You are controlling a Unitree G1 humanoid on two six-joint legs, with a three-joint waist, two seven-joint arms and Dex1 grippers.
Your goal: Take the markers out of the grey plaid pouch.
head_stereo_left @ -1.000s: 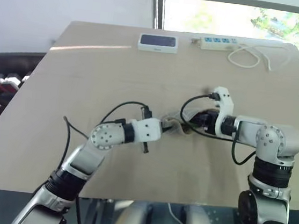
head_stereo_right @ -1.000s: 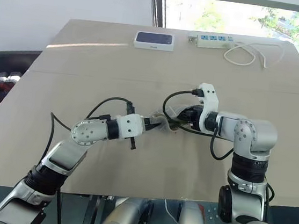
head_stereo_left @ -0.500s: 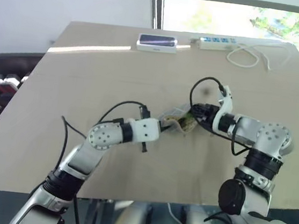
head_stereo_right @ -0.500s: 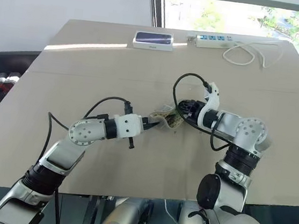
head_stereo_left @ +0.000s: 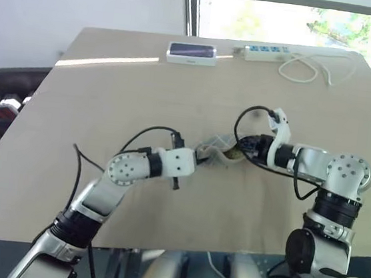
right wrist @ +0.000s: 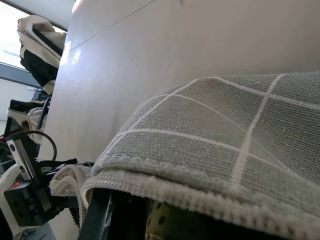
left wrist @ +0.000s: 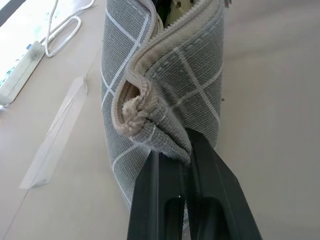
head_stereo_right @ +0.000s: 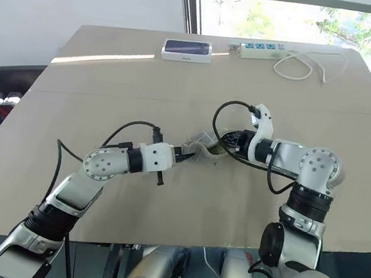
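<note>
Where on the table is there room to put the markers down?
The table is bare on the robot's left of the grey plaid pouch, and in the wide band between the pouch and the white device and power strip at the far edge. It is crowded at the pouch, where the left gripper and right gripper meet.

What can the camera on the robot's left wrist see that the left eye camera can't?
The left wrist view alone shows the left gripper pinching the zipper-end corner of the grey plaid pouch, the fabric bunched above its black fingers. The left eye view alone shows the white device, both arms and the right gripper at the pouch's other end. Both show the pouch, the tan table and the power strip.
</note>
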